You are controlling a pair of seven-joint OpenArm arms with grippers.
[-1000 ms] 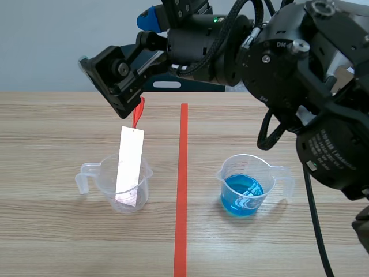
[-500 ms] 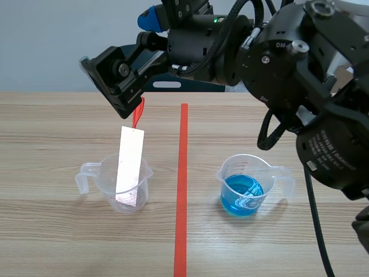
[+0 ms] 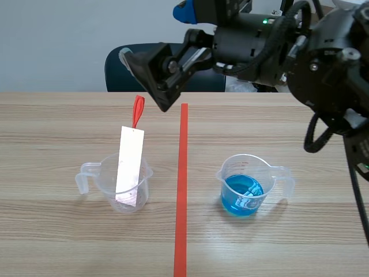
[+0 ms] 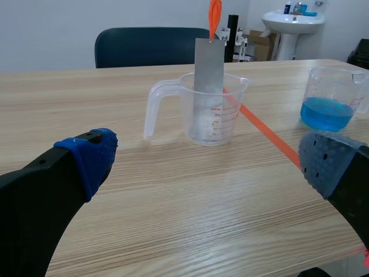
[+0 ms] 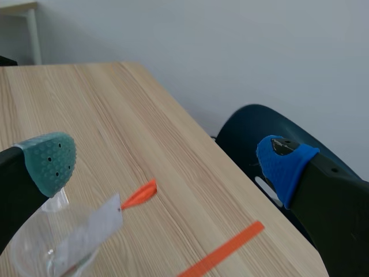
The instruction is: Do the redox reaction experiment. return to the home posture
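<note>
Straight ahead of the left gripper [image 4: 209, 158] stands a clear plastic measuring cup [image 4: 210, 115] with red graduation marks, its handle turned toward that gripper's left finger. In it stands a grey metal strip [image 4: 209, 63]. The strip's lower end rests on the bottom of the cup and its upper end rises well above the rim. Its long axis is close to upright and leans a little against the rim. An orange-red loop [image 4: 214, 17] is tied to the upper end and points up. Whether the cup also holds a clear liquid cannot be told.

Ahead of the left gripper and off to its right-finger side, past the orange-red tape line [image 4: 265, 133], stands a second clear measuring cup [image 4: 334, 98]. It is roughly a third full of blue liquid [image 4: 326, 113].

The left gripper sits low over the wooden surface [image 4: 173, 219]. Its fingers are spread wide apart with nothing between them.

The right gripper [image 5: 168, 158] hangs high above the surface, also spread wide and holding nothing. The cup with the strip lies below it, under the finger with the grey-green pad, and the loop is clear of both fingers. Beyond the surface's far edge, ahead of this gripper, stands a dark blue chair [image 5: 253, 133]
</note>
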